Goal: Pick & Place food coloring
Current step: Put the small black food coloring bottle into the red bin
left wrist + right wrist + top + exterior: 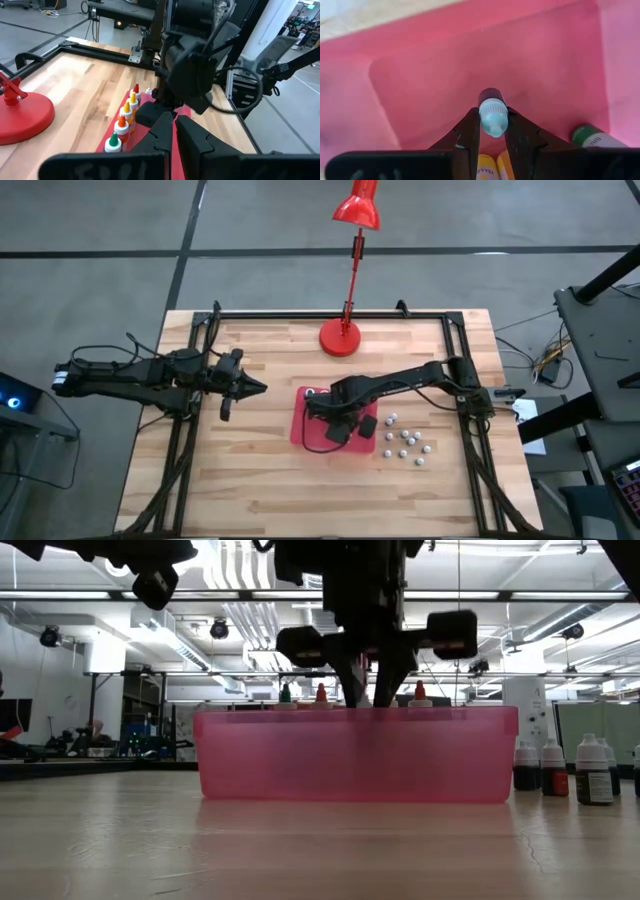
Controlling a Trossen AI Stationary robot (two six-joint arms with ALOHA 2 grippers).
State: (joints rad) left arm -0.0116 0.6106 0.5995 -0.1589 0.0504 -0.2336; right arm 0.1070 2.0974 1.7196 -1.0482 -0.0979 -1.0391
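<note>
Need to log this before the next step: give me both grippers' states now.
Left gripper: shut, holding nothing, waiting over the table left of the red tray.
Right gripper: shut on a pale-blue-capped food coloring bottle, inside the tray.

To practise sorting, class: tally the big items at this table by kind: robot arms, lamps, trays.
Dark six-joint robot arms: 2
Red metal desk lamp: 1
Red rectangular plastic tray: 1
Total: 4

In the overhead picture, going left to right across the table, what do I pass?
Left gripper → red tray → right gripper, holding a bottle over the tray → loose bottles on the wood.
</note>
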